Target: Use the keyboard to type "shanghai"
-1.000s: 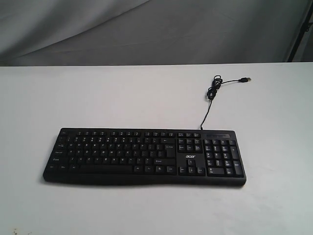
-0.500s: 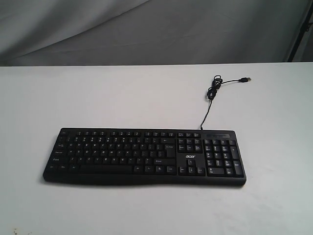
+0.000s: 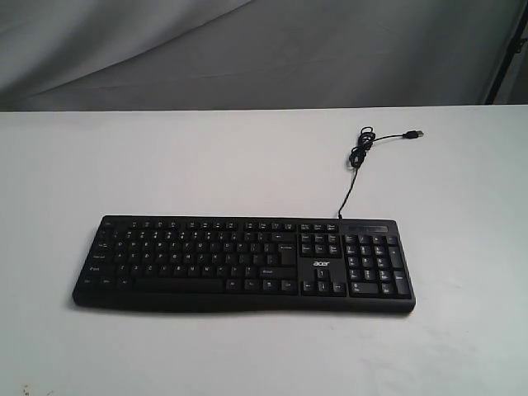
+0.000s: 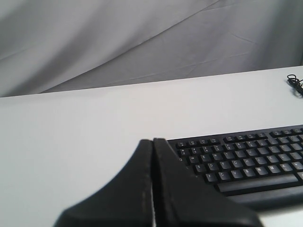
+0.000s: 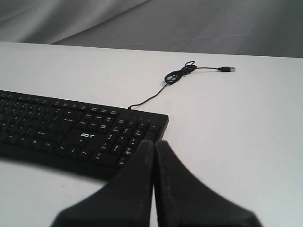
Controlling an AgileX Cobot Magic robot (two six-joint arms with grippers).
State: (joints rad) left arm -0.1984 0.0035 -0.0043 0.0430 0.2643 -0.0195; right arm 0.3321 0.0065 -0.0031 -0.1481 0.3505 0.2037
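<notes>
A plain white table [image 3: 206, 165] fills the lower two thirds of the exterior view. Behind it hangs a creased grey cloth [image 3: 247, 49], and a dark slanted pole [image 3: 507, 49] cuts the upper right corner.

The keyboard [image 3: 243, 264] lies flat in the lower middle of the frame, its long side running across the picture and the number pad at its right end. Its thin cable [image 3: 346, 194] leaves the back edge, rises to a small tangle and ends in a loose USB plug [image 3: 417, 133] in the upper right of the table.

The key legends are too small to read there. Both grippers show only in their wrist views. The left gripper [image 4: 152, 141] has its two black fingers pressed together with nothing between them, and it covers one near corner of the keyboard, which is also cut off by the frame edge. The right gripper [image 5: 154, 142] is likewise closed and empty, and it hides part of the number-pad end; the letter end runs out of frame.
</notes>
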